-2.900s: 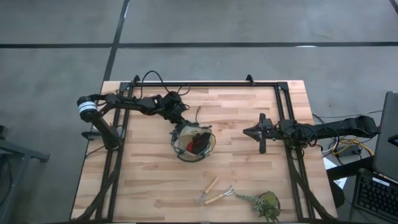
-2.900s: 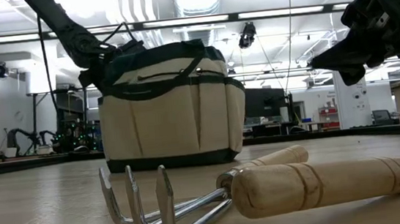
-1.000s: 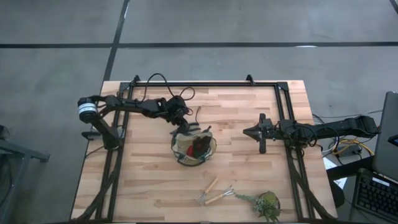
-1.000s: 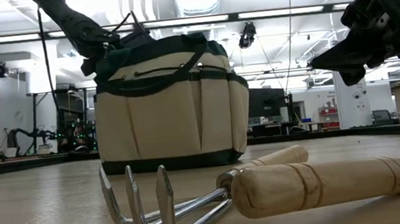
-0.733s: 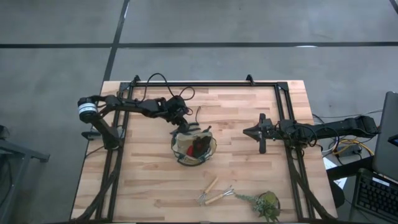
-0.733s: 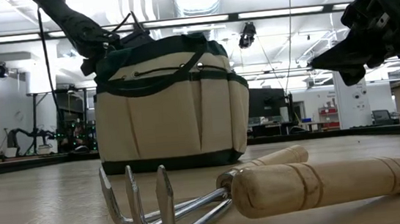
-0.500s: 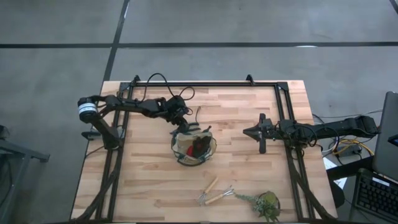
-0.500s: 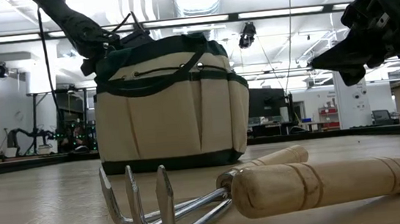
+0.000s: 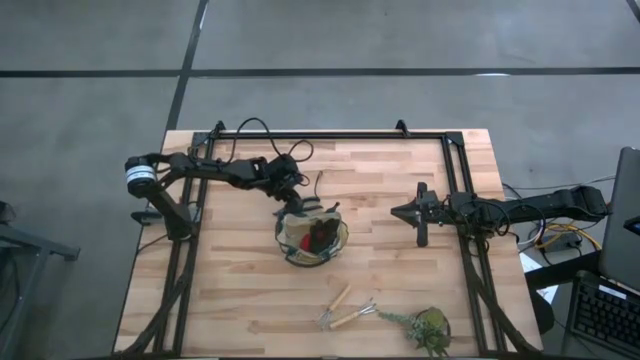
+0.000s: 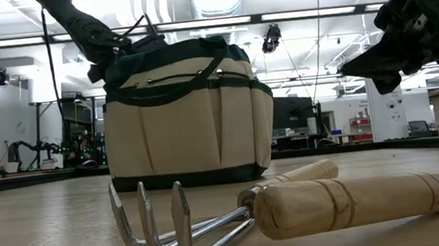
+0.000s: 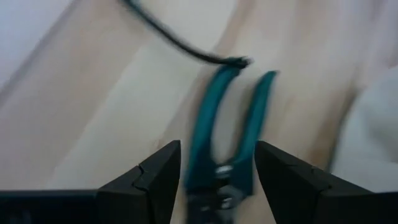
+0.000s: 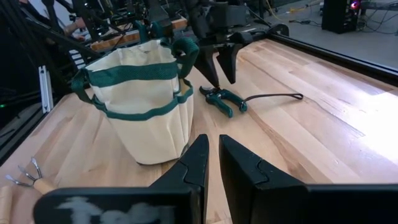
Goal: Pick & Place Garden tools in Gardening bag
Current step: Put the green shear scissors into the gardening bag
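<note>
Room: workshop with ceiling strip lights and bare concrete floor around the bench
Table point(image 9: 400, 270): pale wooden slats, edged by a dark frame
Gardening bag point(image 9: 312, 237): near the table's middle, upright, tan fabric with dark green rim and looped handles; a red-and-black bundle point(image 9: 318, 232) shows inside
Left gripper point(image 12: 217, 67): fingers spread apart, poised over the pruning shears point(image 12: 222, 99), not yet closed on them
Right gripper point(image 9: 419, 213): waits to the bag's right, fingers nearly together, holding nothing
Fork tools point(image 9: 345, 308): two wooden-handled metal ones, lying together near the front edge, beside a leafy plant clump point(image 9: 425, 327)
Shears: green-handled, flat on the table just behind the bag, trailing a dark cord
Progress: judged partway; bundle bagged, shears and both forks left outside
</note>
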### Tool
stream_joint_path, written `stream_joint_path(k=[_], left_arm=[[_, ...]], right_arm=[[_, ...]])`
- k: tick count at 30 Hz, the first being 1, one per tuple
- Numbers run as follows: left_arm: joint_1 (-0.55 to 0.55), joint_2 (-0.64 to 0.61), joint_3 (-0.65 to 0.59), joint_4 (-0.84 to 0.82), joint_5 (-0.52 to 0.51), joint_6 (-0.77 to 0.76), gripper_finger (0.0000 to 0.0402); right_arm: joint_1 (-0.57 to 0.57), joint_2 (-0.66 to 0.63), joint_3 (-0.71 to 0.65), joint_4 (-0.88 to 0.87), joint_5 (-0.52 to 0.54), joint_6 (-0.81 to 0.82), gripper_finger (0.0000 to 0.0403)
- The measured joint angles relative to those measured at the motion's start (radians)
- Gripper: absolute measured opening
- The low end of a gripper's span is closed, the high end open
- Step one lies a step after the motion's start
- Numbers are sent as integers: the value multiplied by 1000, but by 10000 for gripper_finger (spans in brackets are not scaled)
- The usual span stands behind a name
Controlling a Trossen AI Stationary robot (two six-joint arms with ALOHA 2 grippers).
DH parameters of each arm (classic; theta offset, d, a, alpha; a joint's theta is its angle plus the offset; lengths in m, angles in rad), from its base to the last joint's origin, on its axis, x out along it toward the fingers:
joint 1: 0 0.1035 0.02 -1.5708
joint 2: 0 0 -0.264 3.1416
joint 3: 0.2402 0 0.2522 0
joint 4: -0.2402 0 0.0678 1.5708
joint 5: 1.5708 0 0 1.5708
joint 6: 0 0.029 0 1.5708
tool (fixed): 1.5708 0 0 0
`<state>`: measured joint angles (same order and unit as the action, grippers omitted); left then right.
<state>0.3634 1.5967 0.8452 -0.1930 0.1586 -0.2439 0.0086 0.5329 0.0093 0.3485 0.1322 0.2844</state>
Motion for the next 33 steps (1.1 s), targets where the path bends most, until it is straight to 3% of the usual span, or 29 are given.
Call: stream_joint_path(k=[3,17,33], left_arm=[[1,0,0,-32,-67,-4,209],[-5,24,-1,8,-71,41,209],[3,24,-2,-20,-205,51,209]], right_arm=[[0,0,0,0,0,0,34],[0,0,0,0,0,-1,34],[0,0,0,0,0,-3,34]])
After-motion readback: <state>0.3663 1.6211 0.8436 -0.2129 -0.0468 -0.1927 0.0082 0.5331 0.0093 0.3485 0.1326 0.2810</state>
